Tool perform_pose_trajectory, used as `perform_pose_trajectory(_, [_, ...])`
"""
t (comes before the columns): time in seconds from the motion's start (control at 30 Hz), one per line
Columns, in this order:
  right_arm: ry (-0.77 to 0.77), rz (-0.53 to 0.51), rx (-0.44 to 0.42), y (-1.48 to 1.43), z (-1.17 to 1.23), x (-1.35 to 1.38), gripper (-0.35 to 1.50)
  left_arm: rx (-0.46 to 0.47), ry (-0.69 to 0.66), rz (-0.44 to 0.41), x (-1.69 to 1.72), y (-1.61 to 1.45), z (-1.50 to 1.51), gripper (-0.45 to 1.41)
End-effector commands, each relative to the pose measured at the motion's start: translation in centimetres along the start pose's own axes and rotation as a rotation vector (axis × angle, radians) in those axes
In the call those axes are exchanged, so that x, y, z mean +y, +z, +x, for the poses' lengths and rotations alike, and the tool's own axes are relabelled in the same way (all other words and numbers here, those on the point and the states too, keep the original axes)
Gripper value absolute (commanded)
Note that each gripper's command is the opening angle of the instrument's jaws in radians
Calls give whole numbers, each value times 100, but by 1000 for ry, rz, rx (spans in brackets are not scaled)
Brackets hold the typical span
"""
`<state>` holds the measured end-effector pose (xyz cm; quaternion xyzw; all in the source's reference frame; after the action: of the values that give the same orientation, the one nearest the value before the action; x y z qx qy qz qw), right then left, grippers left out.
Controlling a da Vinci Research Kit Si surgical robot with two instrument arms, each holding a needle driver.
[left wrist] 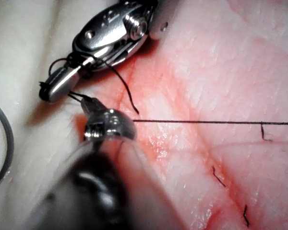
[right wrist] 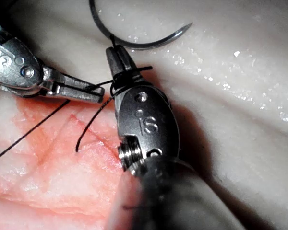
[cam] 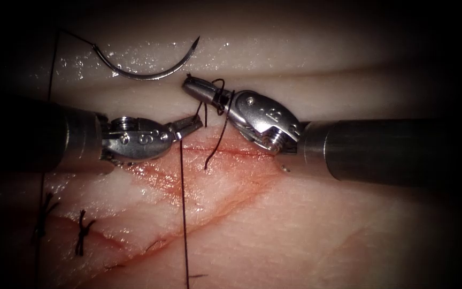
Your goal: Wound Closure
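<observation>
on my screen the tissue (cam: 306, 225) fills the endoscope view, pale with red fluid (cam: 188, 176) around the cut (cam: 231, 151). my left tool (cam: 192, 125) comes in from the left, jaws pinched together on the thread (cam: 183, 214) just above the cut. my right tool (cam: 190, 84) reaches in from the right, jaws pressed together with thread looped around them; whether they grip its end i cannot tell. the curved needle (cam: 145, 72) lies free on the pale tissue beyond both tools, held by neither and not in the tissue. two finished stitches (cam: 83, 233) sit lower left along the cut.
</observation>
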<state>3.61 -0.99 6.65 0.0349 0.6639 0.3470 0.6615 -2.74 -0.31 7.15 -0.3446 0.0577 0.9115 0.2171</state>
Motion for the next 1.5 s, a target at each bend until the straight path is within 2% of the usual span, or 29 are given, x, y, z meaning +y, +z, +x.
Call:
perform_pose_trajectory(0.03, [0, 0, 2, 6, -3, -5, -35, 3, -4, -2, 2, 7, -1, -45])
perform_pose_trajectory(0.17, [-9, -18, 8, -1, -12, -16, -35, 8, -16, -10, 4, 1, -7, -45])
perform_pose_trajectory(0.23, [28, -90, 50, -17, -35, -38, -35, 6, -25, -16, 13, -6, -19, -45])
perform_pose_trajectory(0.3, [84, -122, 62, -22, -44, -45, -35, -13, -28, -27, 16, -10, -26, -45])
perform_pose_trajectory(0.33, [163, -145, 71, -24, -48, -50, -35, -18, -31, -29, 17, -11, -29, -45])
perform_pose_trajectory(0.43, [831, -188, 150, -29, -51, -63, -35, -27, -36, -23, 12, -15, -37, -45])
perform_pose_trajectory(0.5, [907, -207, 112, -30, -46, -67, -35, -29, -36, -21, 8, -16, -38, -45])
perform_pose_trajectory(0.6, [820, -215, 72, -32, -33, -77, -35, -48, -48, -23, -20, -25, -33, -45])
perform_pose_trajectory(0.77, [787, -223, 50, -33, -30, -86, -35, -62, -64, 7, -73, -43, -16, -45])
perform_pose_trajectory(0.83, [785, -226, 36, -35, -32, -88, -35, -56, -65, 44, -118, -56, 1, -45])
perform_pose_trajectory(1.03, [770, -233, 16, -41, -39, -91, -35, -58, -59, 61, -154, -64, 12, -45])
perform_pose_trajectory(1.27, [757, -236, -21, -62, -48, -103, -35, -58, -66, 93, -193, -77, 4, -45])
perform_pose_trajectory(1.33, [658, -227, -42, -66, -47, -108, -35, -55, -70, 100, -206, -78, 1, -45])
perform_pose_trajectory(1.5, [204, -193, -109, -71, -42, -117, -35, -58, -70, 103, -221, -69, 0, -45])
